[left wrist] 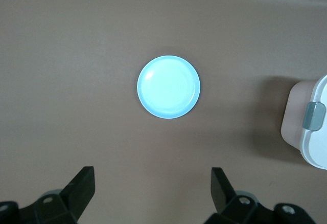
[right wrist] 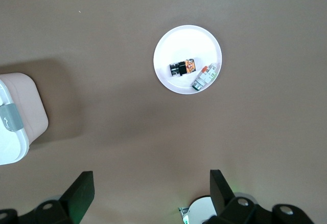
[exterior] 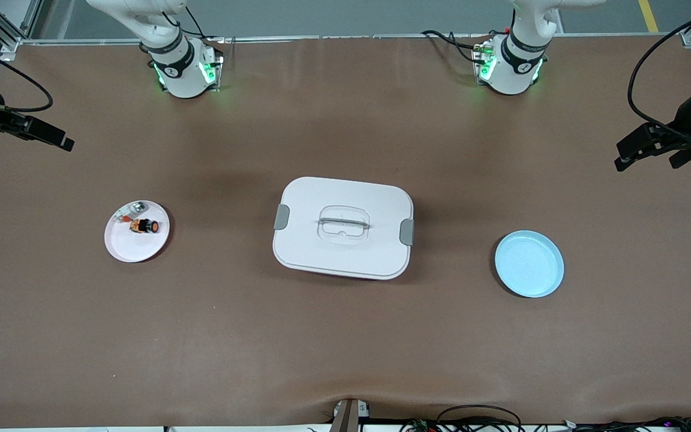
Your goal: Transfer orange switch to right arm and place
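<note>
The orange switch (exterior: 144, 226), a stubby orange part with a black cap, lies on a small white plate (exterior: 135, 246) toward the right arm's end of the table. The right wrist view looks down on the switch (right wrist: 184, 67) and its plate (right wrist: 173, 47). My right gripper (right wrist: 152, 180) hangs open and empty high over the bare table near that plate; in the front view the right gripper (exterior: 51, 137) shows at the edge. My left gripper (left wrist: 153, 178) is open and empty too, high over the table at the left arm's end, where the front view shows the left gripper (exterior: 639, 150).
A small silvery-clear piece with a red bit (exterior: 126, 211) shares the white plate. A white lidded box with grey clips (exterior: 343, 228) stands mid-table. An empty light-blue plate (exterior: 529, 264) lies toward the left arm's end, below the left wrist camera as the blue plate (left wrist: 168, 86).
</note>
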You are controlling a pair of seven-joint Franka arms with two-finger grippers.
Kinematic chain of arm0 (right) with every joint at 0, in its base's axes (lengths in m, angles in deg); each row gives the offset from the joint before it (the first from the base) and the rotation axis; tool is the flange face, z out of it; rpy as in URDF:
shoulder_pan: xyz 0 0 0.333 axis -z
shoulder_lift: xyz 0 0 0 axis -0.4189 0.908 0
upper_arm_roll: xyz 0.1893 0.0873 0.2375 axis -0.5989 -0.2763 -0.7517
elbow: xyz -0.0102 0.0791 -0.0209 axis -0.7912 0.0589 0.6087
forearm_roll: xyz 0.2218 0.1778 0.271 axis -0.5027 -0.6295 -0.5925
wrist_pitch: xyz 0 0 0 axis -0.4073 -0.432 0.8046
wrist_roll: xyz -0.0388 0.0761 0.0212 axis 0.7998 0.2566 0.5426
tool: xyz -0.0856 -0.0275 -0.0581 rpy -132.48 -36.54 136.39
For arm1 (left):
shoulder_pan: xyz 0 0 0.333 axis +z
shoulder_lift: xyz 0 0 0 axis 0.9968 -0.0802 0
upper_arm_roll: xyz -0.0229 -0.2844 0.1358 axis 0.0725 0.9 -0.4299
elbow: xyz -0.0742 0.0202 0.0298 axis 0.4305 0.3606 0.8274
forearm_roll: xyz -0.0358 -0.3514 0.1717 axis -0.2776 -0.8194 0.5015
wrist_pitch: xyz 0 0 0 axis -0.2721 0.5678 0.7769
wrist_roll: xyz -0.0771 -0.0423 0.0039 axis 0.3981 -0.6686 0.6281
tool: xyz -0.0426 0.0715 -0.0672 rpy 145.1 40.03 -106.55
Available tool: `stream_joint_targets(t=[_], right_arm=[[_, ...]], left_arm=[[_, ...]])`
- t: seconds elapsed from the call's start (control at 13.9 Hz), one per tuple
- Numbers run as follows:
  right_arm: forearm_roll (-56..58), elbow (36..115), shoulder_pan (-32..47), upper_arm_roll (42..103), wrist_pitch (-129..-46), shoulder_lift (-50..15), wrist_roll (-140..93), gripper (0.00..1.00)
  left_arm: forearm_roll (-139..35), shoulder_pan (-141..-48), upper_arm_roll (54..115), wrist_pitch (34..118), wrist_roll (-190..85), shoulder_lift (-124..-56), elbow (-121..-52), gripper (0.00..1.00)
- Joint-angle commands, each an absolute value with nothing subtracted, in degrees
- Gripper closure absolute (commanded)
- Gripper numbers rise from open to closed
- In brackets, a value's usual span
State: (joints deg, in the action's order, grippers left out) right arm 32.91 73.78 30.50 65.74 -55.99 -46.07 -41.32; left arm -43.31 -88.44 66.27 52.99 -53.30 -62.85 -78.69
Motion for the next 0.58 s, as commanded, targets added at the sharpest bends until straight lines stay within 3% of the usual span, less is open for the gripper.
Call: stream_joint_targets(t=[0.0, 0.5], right_arm=[[32.68, 75.50, 30.39, 65.87, -56.90, -47.95, -42.17, 0.00], [33.29, 75.41, 29.16, 65.78, -59.89, -48.12, -39.46, 0.00]], left_arm=[[-44.13, -88.30, 66.24, 51.87, -53.98, -63.31, -77.57, 0.00], [-44.13, -88.30, 66.23, 51.87, -53.89, -63.31, -77.57, 0.00]])
